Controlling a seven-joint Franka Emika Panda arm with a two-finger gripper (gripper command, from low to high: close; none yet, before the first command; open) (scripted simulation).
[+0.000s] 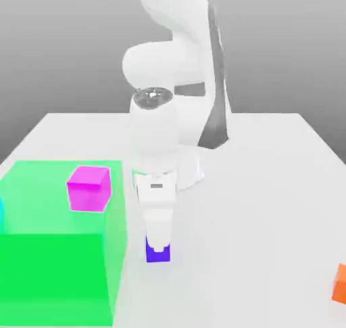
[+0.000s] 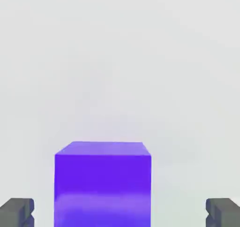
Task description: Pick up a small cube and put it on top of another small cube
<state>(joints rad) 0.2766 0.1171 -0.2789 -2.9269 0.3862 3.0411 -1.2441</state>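
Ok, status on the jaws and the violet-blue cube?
Jaws wide open, nothing held. Violet-blue cube between them, off-centre, not gripped. Green block with magenta cube stands beside, toward the exterior view's left.

The small cube (image 2: 102, 188) I faced was violet-blue, with a paler violet band across its side. My arm (image 1: 155, 137) was white with dark grey patches, my fingertips (image 2: 17, 213) dark grey. The large block (image 1: 54, 272) was bright green, the cube on it (image 1: 89, 189) magenta, another cube (image 1: 340, 284) orange, and the tabletop (image 1: 250, 239) plain pale grey.
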